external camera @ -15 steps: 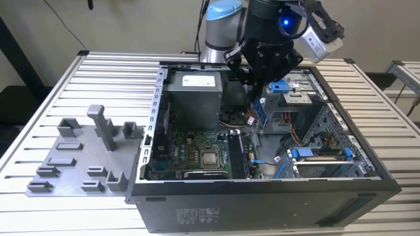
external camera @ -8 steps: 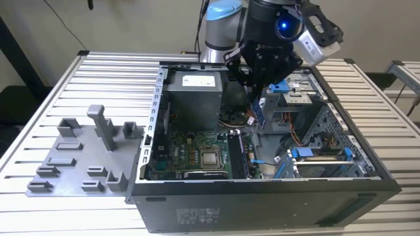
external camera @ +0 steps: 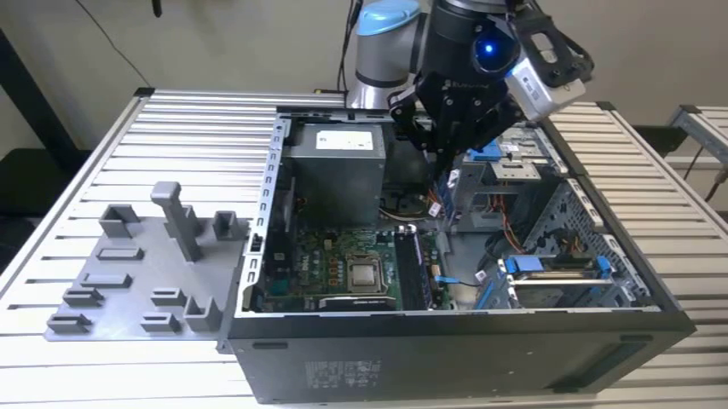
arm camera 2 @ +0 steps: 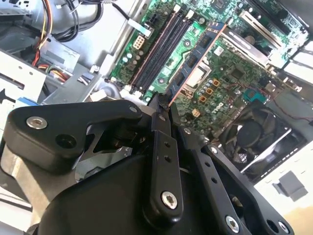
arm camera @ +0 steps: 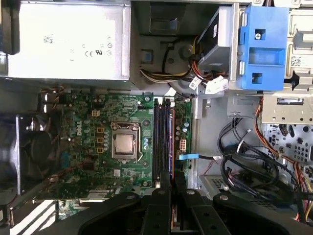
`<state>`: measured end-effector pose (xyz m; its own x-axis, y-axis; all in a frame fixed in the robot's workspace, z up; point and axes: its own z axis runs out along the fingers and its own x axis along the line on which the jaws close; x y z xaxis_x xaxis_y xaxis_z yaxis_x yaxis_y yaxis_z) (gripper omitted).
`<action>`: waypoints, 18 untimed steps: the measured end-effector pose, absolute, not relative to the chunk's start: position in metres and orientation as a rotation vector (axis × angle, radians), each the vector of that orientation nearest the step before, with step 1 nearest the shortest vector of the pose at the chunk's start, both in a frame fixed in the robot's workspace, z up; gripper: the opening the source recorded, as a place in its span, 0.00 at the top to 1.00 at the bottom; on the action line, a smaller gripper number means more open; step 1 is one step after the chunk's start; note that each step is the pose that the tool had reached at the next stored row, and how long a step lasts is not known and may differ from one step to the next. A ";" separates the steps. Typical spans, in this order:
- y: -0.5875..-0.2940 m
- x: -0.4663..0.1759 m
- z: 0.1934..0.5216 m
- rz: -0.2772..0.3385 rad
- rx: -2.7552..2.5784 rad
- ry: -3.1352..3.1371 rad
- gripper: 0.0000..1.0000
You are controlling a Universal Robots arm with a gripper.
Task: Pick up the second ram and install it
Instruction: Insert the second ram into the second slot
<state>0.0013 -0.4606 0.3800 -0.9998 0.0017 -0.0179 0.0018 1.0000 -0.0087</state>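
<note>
Arm: the gripper [external camera: 439,152] is held over the open computer case [external camera: 455,362]; it is placed above the inside of the case, near the power supply [external camera: 333,166]
Fingers: the fingers [arm camera 2: 164,161] are seen pressed together at their tips; the second ram [arm camera 2: 198,54] is pinched between them by one end
Second ram: it is held clear of the board, above the motherboard [arm camera: 88,147]; in the second wrist view its flat side with dark chips is shown, reaching away from the fingertips; in the first wrist view it is seen edge-on as a thin orange line just beside the memory slots [arm camera: 161,142], lined up along them; whether it is touching a slot cannot be told
Motherboard: the processor socket [arm camera: 123,143] is set near the slots, on the side away from the ram; a fan [arm camera 2: 254,125] is mounted beyond it
Tray: a grey tray [external camera: 125,294] with blocks and posts is laid on the slatted table [external camera: 205,119], just beside the case on the exterior view's left
</note>
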 end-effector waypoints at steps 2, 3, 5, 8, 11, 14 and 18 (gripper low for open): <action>-0.461 0.001 0.379 -0.014 0.024 3.124 0.86; -0.461 0.002 0.379 -0.014 0.034 3.124 0.86; -0.461 0.002 0.378 -0.014 0.055 3.123 0.86; -0.461 0.002 0.377 -0.014 0.087 3.123 0.86; -0.461 0.002 0.375 -0.015 0.124 3.122 0.86; -0.461 0.002 0.372 -0.015 0.147 3.120 0.86; -0.461 0.004 0.366 -0.019 0.119 3.121 0.86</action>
<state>0.0045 -0.4607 0.3660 -0.9969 0.0760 -0.0185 0.0762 0.9970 -0.0117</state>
